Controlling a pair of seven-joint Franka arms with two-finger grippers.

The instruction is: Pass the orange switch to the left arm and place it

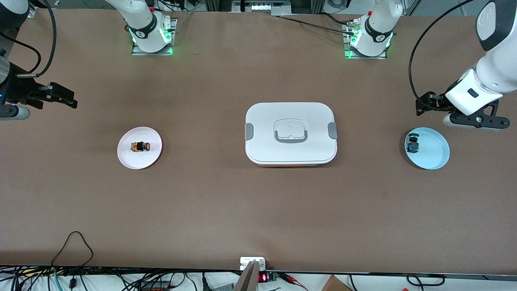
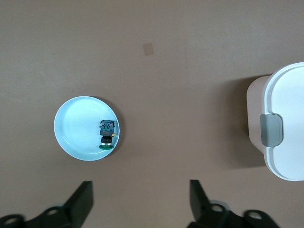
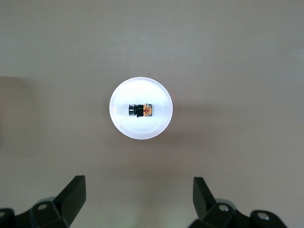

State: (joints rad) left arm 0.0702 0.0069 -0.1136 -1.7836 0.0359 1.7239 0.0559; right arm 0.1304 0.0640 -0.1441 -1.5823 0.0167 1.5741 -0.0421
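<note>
The orange switch (image 1: 140, 146) lies on its side on a pale pink plate (image 1: 129, 158) toward the right arm's end of the table. It also shows in the right wrist view (image 3: 140, 110) on that plate (image 3: 141, 130). My right gripper (image 1: 64, 98) is open and empty, up in the air off the plate's edge (image 3: 137, 186). The white box (image 1: 291, 133) stands mid-table; its end shows in the left wrist view (image 2: 287, 123). My left gripper (image 1: 422, 106) is open and empty, in the air beside a light blue plate (image 2: 141, 187).
The light blue plate (image 1: 435, 154) toward the left arm's end holds a blue-bodied, green-capped switch (image 1: 412, 144), also in the left wrist view (image 2: 107, 134). Cables and a small device (image 1: 253, 263) lie along the table edge nearest the front camera.
</note>
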